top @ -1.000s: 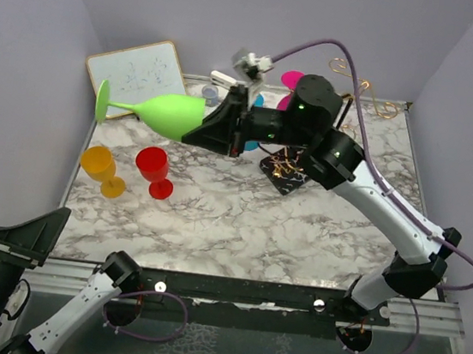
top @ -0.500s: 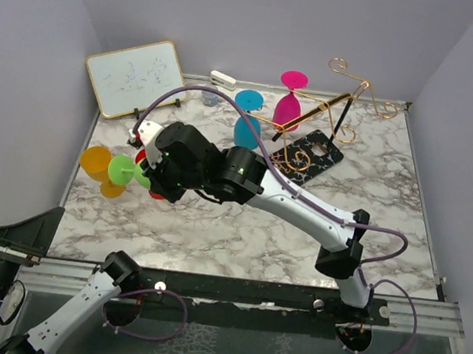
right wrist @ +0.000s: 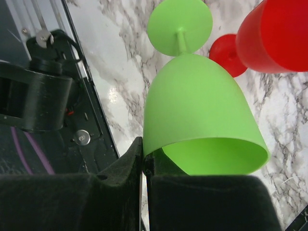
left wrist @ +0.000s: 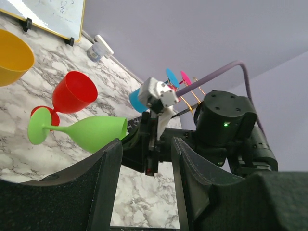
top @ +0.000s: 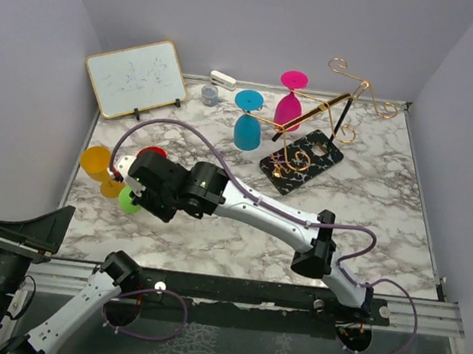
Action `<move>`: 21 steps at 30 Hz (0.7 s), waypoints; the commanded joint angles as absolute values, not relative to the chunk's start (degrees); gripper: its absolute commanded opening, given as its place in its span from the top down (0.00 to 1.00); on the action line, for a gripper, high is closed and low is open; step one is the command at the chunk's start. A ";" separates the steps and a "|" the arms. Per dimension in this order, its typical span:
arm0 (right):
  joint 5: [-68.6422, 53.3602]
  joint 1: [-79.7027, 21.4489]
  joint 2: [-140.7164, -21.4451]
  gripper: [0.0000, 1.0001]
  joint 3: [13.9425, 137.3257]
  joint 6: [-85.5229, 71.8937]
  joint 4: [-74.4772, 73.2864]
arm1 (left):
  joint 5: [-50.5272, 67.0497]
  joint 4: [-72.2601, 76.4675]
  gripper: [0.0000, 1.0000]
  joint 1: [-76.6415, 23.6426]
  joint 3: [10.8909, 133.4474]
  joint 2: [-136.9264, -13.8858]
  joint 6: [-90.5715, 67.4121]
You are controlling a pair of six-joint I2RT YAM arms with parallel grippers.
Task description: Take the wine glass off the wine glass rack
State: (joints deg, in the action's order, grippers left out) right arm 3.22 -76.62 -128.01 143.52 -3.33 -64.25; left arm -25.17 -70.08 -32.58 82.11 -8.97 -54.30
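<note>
My right gripper point(top: 142, 190) is shut on the rim of a green wine glass point(right wrist: 199, 115), one finger inside the bowl and one outside. It holds the glass on its side, low over the front left of the table, with the foot point(top: 128, 200) pointing left. The left wrist view shows the green glass point(left wrist: 89, 132) beside a red glass point(left wrist: 74, 92). The wine glass rack point(top: 318, 114), gold wire on a black base point(top: 303, 159), stands at the back right with a blue glass point(top: 247, 128) and a pink glass point(top: 289, 106) hanging on it. My left gripper point(left wrist: 144, 192) is open and empty, off the table's near left corner.
A red glass stands just behind the held glass and an orange glass point(top: 98, 162) stands to the left. A whiteboard point(top: 136, 77) leans at the back left, with a small grey jar point(top: 209, 95) and a white item point(top: 223, 79) near the back wall.
My right arm has swung from near the rack to the left and down, carrying the green glass to the front left by the red and orange glasses. The left arm has barely moved.
</note>
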 commanded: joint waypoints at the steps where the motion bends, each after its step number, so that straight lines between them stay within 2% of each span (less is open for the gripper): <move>1: 2.89 -77.34 -130.02 0.99 144.50 -1.59 -67.00 | -25.66 -70.66 0.53 -32.26 81.34 -9.25 -54.14; 21: 0.49 -77.34 -135.89 0.98 145.34 -0.07 -69.47 | -25.27 -70.75 0.53 -32.30 77.87 -7.94 -55.01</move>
State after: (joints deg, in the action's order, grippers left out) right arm 1.34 -76.93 -135.37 144.09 -1.15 -69.12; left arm -25.15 -70.61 -32.58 77.93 -8.88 -54.76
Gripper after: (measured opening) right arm 0.035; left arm 0.476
